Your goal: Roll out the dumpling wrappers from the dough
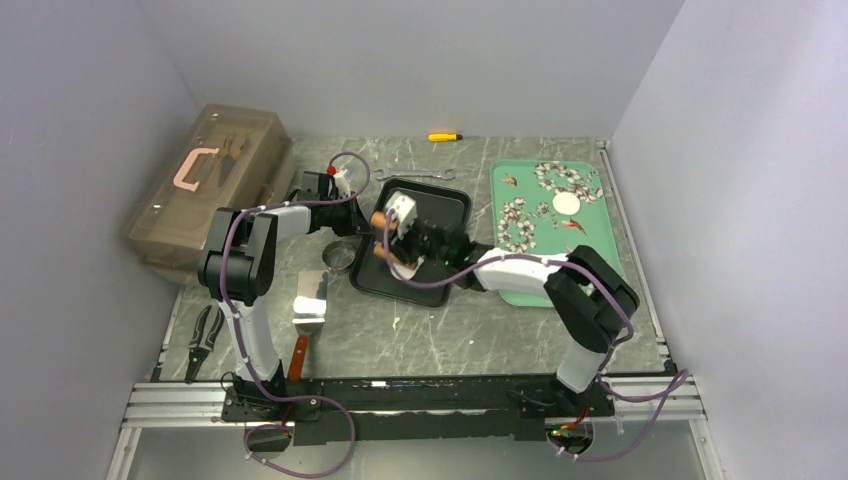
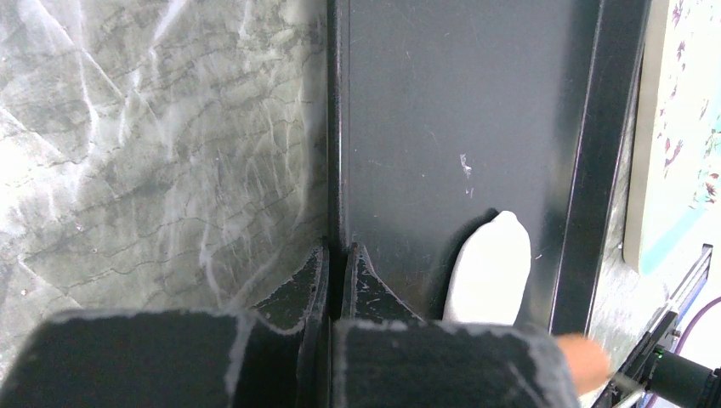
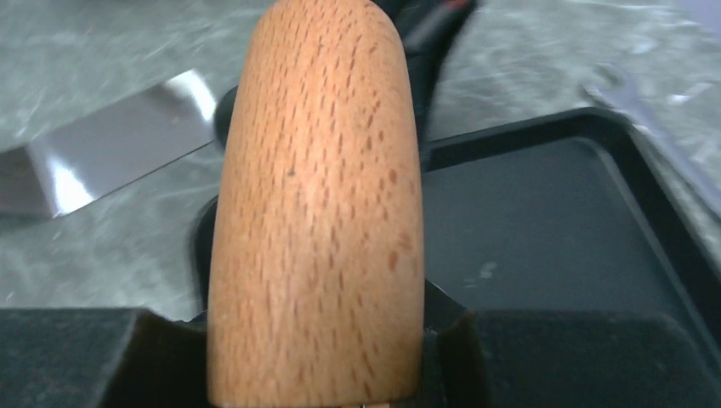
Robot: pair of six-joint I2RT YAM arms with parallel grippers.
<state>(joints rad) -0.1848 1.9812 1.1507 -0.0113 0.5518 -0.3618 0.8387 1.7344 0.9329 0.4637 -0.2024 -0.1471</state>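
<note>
Wooden roller (image 3: 315, 212), clamped by right gripper (image 3: 315, 348), hangs over black tray (image 2: 425, 102); left gripper (image 2: 336, 263) pinches its rim near the dough (image 2: 489, 268).

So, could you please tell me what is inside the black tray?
A white lump of dough lies on the black tray's floor. From above, the right gripper and its wooden rolling pin cover it, so its full outline is unseen.

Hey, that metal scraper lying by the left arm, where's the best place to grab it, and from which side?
Probably by the brown handle, from straight above, jaws across its width. The scraper lies flat on the table, handle toward the near edge; its thin blade sits flush, leaving little to pinch.
</note>
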